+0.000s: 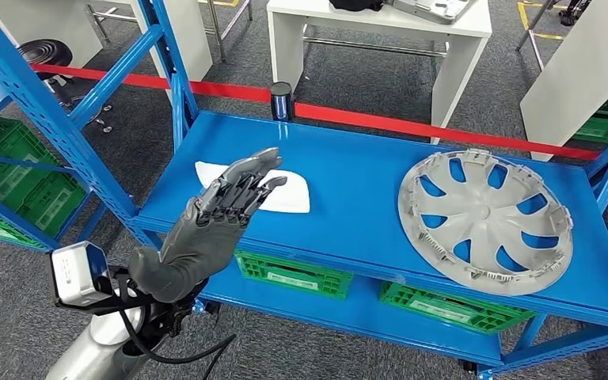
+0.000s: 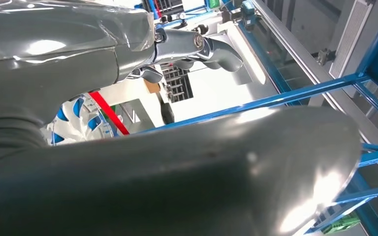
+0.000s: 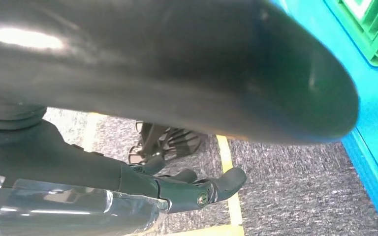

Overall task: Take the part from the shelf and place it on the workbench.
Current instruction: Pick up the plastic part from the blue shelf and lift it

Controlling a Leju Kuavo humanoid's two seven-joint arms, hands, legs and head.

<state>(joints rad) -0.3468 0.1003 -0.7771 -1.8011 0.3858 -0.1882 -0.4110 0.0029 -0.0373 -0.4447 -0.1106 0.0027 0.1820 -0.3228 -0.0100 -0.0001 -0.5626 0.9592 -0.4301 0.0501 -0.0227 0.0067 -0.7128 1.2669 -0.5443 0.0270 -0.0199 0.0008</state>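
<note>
meanwhile the left hand (image 1: 226,207) hovers, fingers extended and apart, empty, above the blue shelf (image 1: 348,170); the grey wheel cover (image 1: 484,219) lies at its three o'clock. the right hand (image 3: 177,189) hangs over the carpet, fingers loosely curled, holding nothing.

head: high, looking forward and down on the shelf (image 1: 348,182); 
left wrist: close behind its hand (image 2: 192,46); 
shared: wheel cover (image 1: 484,222); 
right wrist: faces floor (image 3: 295,182)
</note>
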